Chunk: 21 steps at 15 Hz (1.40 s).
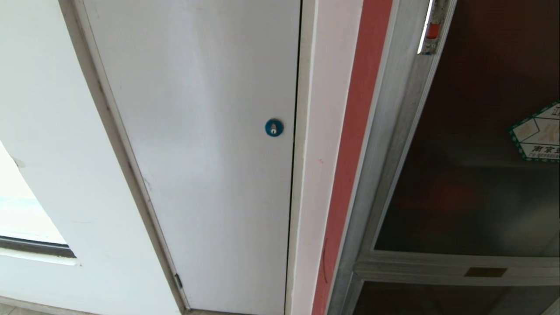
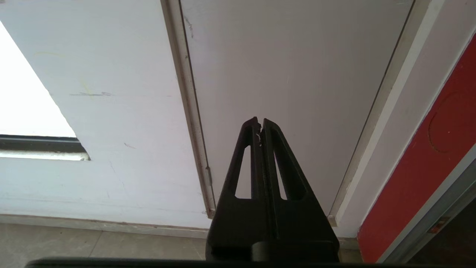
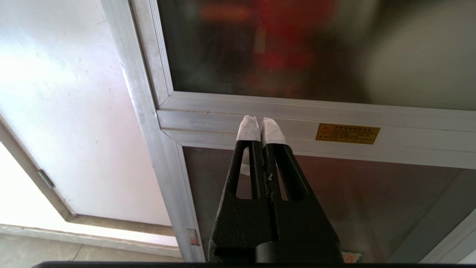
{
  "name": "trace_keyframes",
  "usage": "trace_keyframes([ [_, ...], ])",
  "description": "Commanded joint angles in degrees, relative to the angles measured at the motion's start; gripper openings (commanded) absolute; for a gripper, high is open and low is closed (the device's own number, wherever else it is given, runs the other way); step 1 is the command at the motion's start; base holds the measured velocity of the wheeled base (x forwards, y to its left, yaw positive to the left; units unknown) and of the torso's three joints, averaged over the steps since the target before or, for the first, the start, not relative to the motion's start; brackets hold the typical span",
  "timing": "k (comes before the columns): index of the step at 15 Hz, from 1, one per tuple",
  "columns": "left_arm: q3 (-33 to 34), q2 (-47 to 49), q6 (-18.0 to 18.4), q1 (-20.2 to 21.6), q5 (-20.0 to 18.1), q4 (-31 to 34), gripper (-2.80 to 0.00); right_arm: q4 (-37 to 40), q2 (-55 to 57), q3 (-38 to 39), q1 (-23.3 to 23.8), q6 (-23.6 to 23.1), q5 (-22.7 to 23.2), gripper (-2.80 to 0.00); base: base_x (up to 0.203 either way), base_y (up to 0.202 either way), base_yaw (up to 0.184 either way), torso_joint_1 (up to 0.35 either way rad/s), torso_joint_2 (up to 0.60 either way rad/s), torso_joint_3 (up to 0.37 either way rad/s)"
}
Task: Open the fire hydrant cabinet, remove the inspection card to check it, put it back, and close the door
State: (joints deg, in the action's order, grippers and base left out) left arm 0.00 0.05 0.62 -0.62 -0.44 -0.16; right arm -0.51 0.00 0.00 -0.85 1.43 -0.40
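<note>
fingers clenched empty on both: left gripper [image 2: 259, 123] before the smooth white panel door [image 1: 197, 144]; right gripper [image 3: 261, 123], white-wrapped tips, before the brushed aluminium fire hydrant cabinet [image 3: 156, 123]. its tinted glass door [image 1: 477, 175] sits shut, small red latch [image 1: 432, 31] at the frame edge.

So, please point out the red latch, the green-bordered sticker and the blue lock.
red latch [image 1: 432, 31], head view, on its red body at the door's edge.
green-bordered sticker [image 1: 539, 135], head view, on its white middle.
blue lock [image 1: 274, 127], head view, on its round face.
</note>
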Motion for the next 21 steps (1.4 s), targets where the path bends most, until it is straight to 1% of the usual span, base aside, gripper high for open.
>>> trace_keyframes([
  [1, 0.4, 0.0, 0.0, 0.0, 0.0, 0.0, -2.80, 0.0, 0.1, 0.2, 0.0, 0.0, 0.1, -2.80, 0.000, 0.000, 0.000, 0.000, 0.00, 0.000],
  [21, 0.4, 0.0, 0.0, 0.0, 0.0, 0.0, -2.80, 0.0, 0.1, 0.2, 0.0, 0.2, 0.0, -2.80, 0.000, 0.000, 0.000, 0.000, 0.00, 0.000],
])
